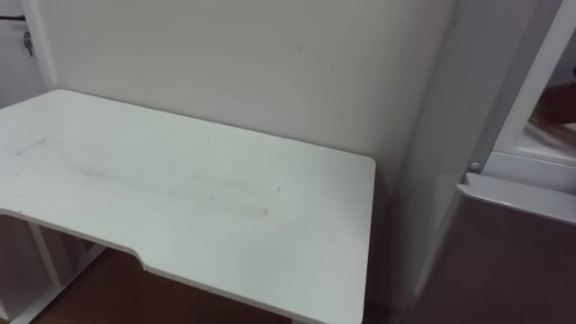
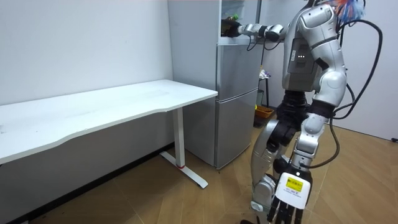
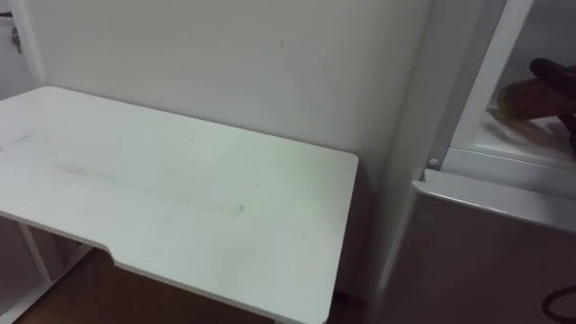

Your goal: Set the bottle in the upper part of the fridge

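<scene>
While the robot is standing on the wood floor just in front of the fridge, its right arm is pointing straight out at about shoulder height into the open upper compartment

Right hand is sitting inside that compartment. Its dark fingers are open over and under the bottle, so it is not gripping it

Bottle is showing as an amber-brown shape just above the compartment's white floor, at the right edge of the right eye view. Can't tell if it is touching that floor. Any print on the bottle is coming out too blurred to read

In the room view the same hand is showing as a dark clump at the compartment's mouth

Lower door is sitting closed under the compartment

Left hand is hanging low beside the legs at the bottom edge of the room view. The frame is cutting it off, but it is open

White table is standing to the robot's left against the wall, its near end just beside the fridge's grey side
</scene>
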Motion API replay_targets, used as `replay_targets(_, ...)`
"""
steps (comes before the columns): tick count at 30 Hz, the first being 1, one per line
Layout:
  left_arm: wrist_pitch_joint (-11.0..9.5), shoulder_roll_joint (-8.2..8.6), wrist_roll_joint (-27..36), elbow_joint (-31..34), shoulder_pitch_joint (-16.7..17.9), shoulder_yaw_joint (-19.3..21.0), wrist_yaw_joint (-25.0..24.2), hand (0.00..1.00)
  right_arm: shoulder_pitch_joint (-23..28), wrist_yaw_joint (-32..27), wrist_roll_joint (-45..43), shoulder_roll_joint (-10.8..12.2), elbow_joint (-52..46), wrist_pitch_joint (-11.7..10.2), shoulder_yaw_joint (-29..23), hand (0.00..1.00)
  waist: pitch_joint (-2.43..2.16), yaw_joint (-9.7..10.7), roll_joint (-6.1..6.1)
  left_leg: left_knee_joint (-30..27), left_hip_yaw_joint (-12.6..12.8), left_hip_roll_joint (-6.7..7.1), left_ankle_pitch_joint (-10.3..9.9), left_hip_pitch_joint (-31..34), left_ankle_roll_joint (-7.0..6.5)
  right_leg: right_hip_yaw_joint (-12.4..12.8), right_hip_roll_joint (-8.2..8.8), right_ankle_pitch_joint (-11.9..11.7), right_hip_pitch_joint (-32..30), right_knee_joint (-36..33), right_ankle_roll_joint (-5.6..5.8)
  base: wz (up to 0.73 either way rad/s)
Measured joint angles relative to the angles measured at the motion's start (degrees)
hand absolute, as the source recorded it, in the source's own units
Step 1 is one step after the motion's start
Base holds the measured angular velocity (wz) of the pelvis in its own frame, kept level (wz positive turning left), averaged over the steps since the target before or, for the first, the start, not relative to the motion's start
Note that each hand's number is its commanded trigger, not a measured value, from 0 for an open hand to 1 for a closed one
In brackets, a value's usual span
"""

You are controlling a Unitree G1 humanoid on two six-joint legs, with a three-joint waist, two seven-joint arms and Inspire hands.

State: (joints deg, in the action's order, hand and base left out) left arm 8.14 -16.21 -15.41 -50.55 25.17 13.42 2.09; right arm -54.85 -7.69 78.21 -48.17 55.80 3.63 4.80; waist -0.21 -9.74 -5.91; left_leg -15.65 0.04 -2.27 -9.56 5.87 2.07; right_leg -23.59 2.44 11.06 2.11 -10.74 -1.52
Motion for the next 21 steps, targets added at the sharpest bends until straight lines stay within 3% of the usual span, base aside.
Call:
replay_targets(4,0.3,-0.01,0.2,0.0,-0.2,0.0,0.0,0.0,0.0,0.4,0.6,0.0,0.2,0.1,-1.6,0.0,-0.21,0.1,0.7,0.1,0.0,0.01,0.0,-0.4,0.0,0.3,0.26,0.0,-0.1,0.1,0.0,-0.01)
replay_targets(8,0.5,-0.01,0.2,0.0,-0.4,-0.1,0.0,0.0,0.0,0.4,0.7,0.0,0.2,0.2,-1.6,0.0,-0.39,0.5,0.61,0.3,0.0,0.03,0.1,-0.6,0.06,0.5,0.25,0.0,-0.1,0.0,0.0,-0.01)
replay_targets(13,0.6,0.0,0.0,0.0,-0.4,0.0,-0.1,0.0,0.0,2.0,0.3,0.0,0.3,1.5,-2.0,0.0,-0.6,2.6,0.27,0.5,0.2,0.12,0.1,-0.6,0.05,0.6,0.33,0.0,-0.1,0.1,0.02,0.0)
replay_targets(21,0.5,0.0,0.1,-0.1,-0.6,0.0,-0.1,0.0,0.5,3.3,-2.1,0.0,0.6,1.5,-2.2,0.0,-0.72,4.5,0.1,1.1,1.8,-0.01,0.1,-1.6,0.04,1.6,0.38,0.0,0.0,0.1,0.06,-0.09)
